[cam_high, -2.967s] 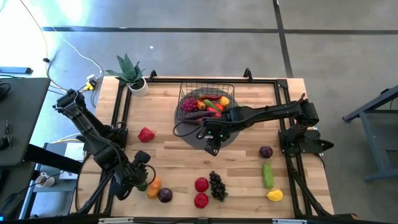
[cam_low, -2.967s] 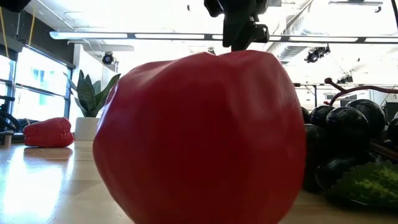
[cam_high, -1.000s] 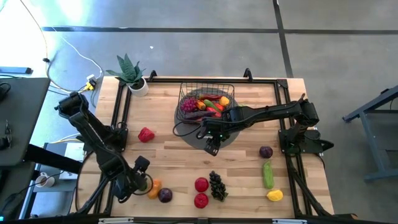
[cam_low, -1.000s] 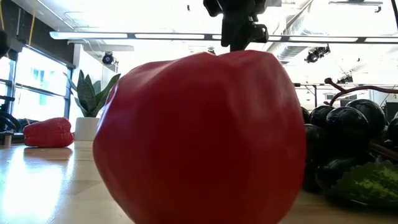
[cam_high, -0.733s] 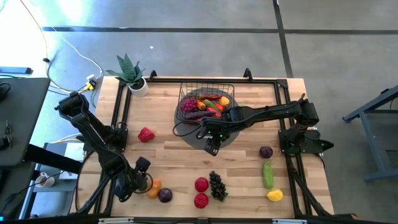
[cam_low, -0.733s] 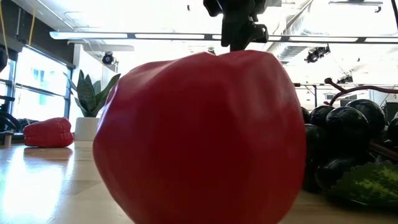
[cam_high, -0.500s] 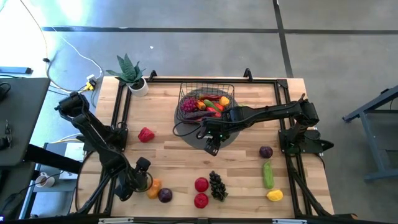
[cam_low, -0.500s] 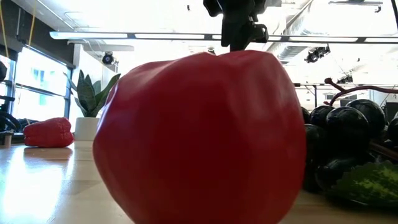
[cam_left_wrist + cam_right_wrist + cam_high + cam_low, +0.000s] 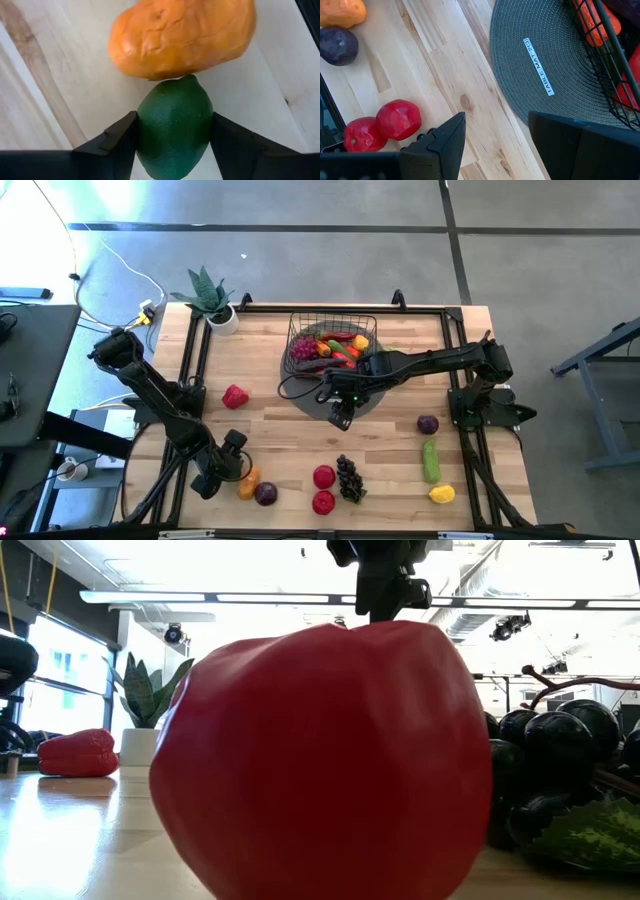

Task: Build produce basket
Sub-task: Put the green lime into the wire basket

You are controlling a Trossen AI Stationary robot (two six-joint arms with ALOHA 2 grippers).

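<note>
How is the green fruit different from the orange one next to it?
The green fruit sits between the left gripper's fingers; the orange one lies free on the wooden table. The green fruit looks smoother and ends in a small tip; the orange one is lumpy and bigger. Both are touching each other.

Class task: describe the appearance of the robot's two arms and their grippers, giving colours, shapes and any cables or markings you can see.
Both arms are dark, nearly black, built of slim jointed segments on black frame bases at the table's sides. The left gripper ends in two flat, matte black fingers with angled edges; the right gripper has the same wedge-shaped black fingers. No markings show on the fingers. A thin dark cable loops near the right arm's wrist in the high view.
</note>
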